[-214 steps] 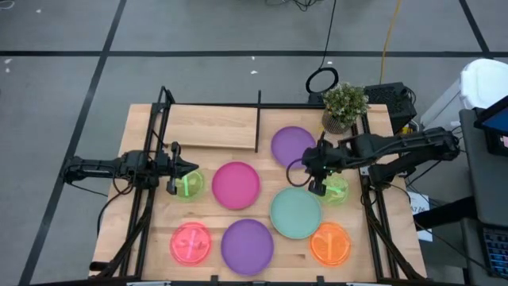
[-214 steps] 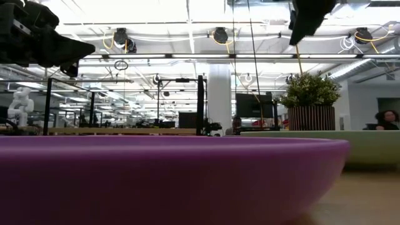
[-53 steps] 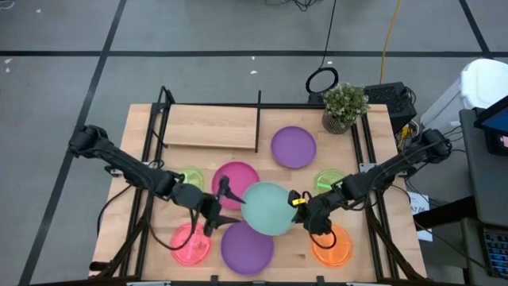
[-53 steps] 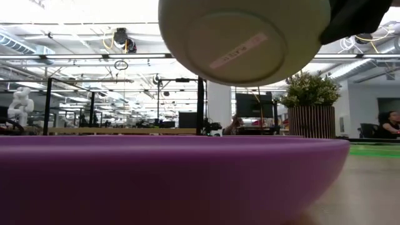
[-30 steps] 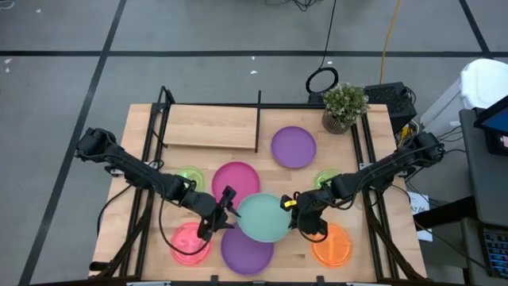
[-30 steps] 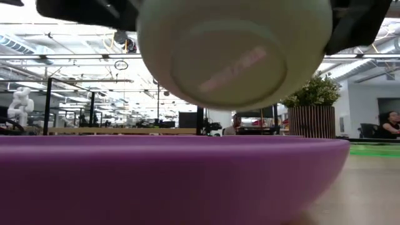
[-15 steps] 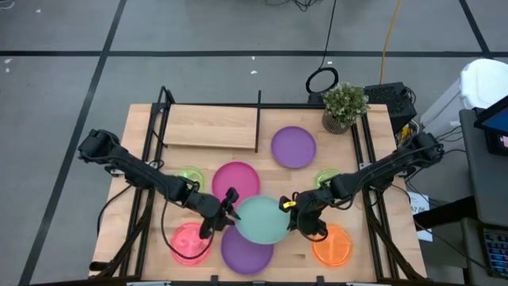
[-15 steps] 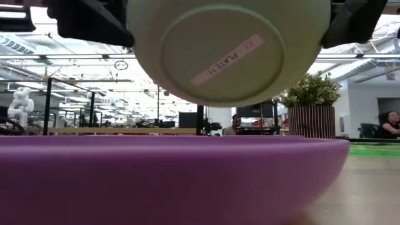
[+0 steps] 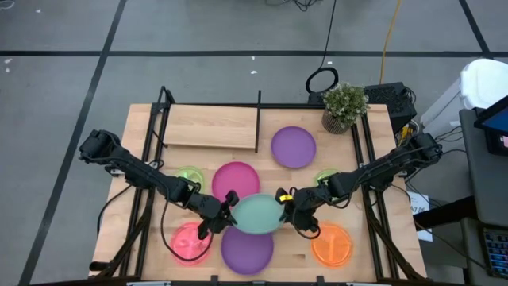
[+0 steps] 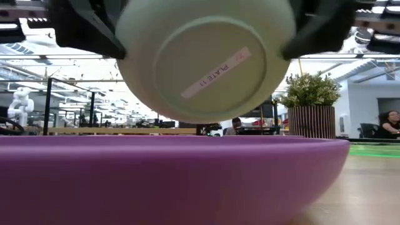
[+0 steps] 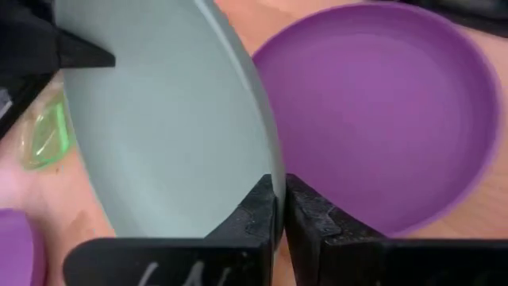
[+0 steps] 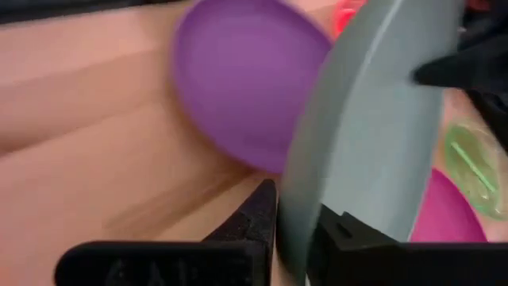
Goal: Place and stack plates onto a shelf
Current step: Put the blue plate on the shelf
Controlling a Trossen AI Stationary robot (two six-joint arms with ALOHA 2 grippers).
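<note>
A mint-green plate [image 9: 258, 214] hangs in the air between both grippers, over the far rim of a purple plate [image 9: 247, 248] at the table's near edge. Its underside [image 10: 206, 62], with a label on it, faces the near side. My left gripper [image 9: 228, 210] is shut on its left rim and my right gripper [image 9: 286, 209] on its right rim. The wooden shelf [image 9: 210, 127] with its black rod frame stands at the far left with nothing on it. My left gripper [image 11: 280, 199] pinches the plate's left rim [image 11: 274, 163] between its two fingers, one on the upper face and one on the underside. It comes slanting down from the table's left. The plate is lifted clear and tilted. My right gripper [image 12: 295, 226] has the plate's right rim [image 12: 305, 191] between its two fingers, one on each face. It comes slanting down from the table's right. The plate hangs clear of the table between the two grippers.
A magenta plate [image 9: 236, 183] and a second purple plate [image 9: 294, 147] lie farther back. Small neon green plates [image 9: 189, 176] [image 9: 327, 179] lie left and right, a pink-red one [image 9: 190, 242] and an orange one [image 9: 331, 245] near the front. A potted plant [image 9: 344, 105] stands far right.
My left gripper has shut on the mint-green plate's left rim, after standing open around it. The plate, still held on its right rim by my right gripper, has shifted a little toward the table's left and stays lifted and tilted.
</note>
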